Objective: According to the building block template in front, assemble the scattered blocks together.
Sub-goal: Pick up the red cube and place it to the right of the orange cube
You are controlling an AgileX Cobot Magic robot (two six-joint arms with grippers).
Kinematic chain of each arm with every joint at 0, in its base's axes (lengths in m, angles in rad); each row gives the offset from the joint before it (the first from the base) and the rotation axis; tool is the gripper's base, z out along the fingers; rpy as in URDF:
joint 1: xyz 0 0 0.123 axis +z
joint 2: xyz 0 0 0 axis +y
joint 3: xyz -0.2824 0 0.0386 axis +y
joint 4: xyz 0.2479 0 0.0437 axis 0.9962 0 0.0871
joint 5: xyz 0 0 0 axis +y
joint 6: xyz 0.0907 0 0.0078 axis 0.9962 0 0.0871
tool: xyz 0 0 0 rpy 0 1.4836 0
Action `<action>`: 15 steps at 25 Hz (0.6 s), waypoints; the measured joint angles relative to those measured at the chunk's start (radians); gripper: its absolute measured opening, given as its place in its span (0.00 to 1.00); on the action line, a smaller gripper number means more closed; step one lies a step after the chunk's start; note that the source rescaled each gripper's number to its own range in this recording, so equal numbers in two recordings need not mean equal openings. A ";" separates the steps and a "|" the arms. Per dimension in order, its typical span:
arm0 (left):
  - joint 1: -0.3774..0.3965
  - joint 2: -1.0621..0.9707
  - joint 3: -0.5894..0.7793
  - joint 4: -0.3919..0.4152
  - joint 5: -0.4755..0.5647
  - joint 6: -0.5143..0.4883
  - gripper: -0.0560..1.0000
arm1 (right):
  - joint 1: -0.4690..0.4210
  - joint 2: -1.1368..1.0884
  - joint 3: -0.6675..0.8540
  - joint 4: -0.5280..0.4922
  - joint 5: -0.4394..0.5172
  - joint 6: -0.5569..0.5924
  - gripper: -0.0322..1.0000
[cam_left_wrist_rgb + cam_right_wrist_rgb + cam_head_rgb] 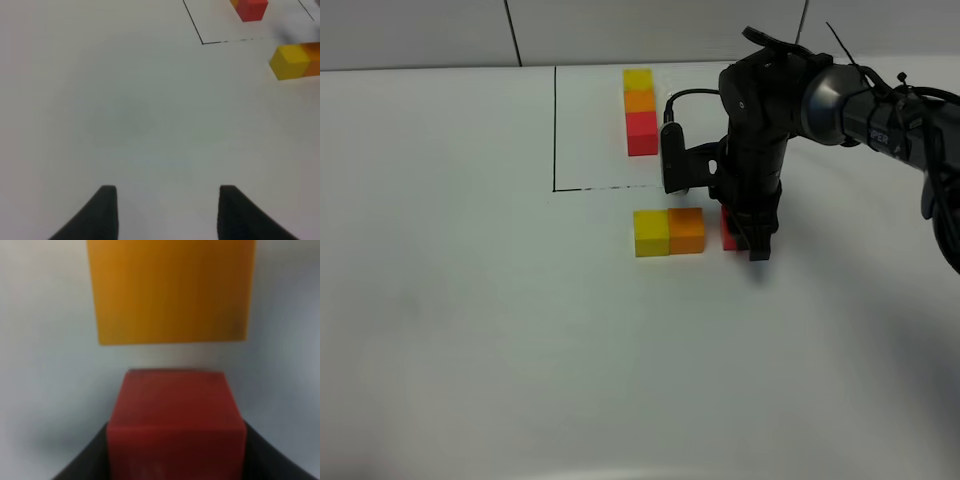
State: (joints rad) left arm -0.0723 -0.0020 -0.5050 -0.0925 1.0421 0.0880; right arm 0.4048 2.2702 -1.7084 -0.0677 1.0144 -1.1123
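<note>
The building block template point(640, 108), a yellow-orange-red row, lies inside a thin black drawn frame at the back; its red end shows in the left wrist view point(251, 9). The loose yellow cube point(651, 232) and orange cube point(686, 230) touch side by side in front of the frame. My right gripper point(755, 238) is shut on the red cube point(728, 230), just right of the orange cube. In the right wrist view the red cube point(175, 420) sits between the fingers point(80, 462), a narrow gap from the orange cube point(172, 290). My left gripper point(162, 215) is open and empty over bare table.
The white table point(470, 330) stretches to the left and front. The frame's black line point(555, 130) runs down the left of the template. In the left wrist view the yellow cube point(290, 61) and orange cube point(312, 55) lie far off.
</note>
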 joint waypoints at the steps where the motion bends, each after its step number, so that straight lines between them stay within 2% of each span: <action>1: 0.000 0.000 0.000 0.000 0.000 0.000 0.09 | 0.000 0.003 -0.001 0.000 0.000 -0.001 0.06; 15: 0.000 0.000 0.000 0.000 0.000 0.001 0.09 | 0.000 0.006 -0.003 0.052 -0.037 -0.001 0.06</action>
State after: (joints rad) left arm -0.0723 -0.0020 -0.5050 -0.0925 1.0421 0.0889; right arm 0.4048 2.2760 -1.7115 -0.0158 0.9776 -1.1129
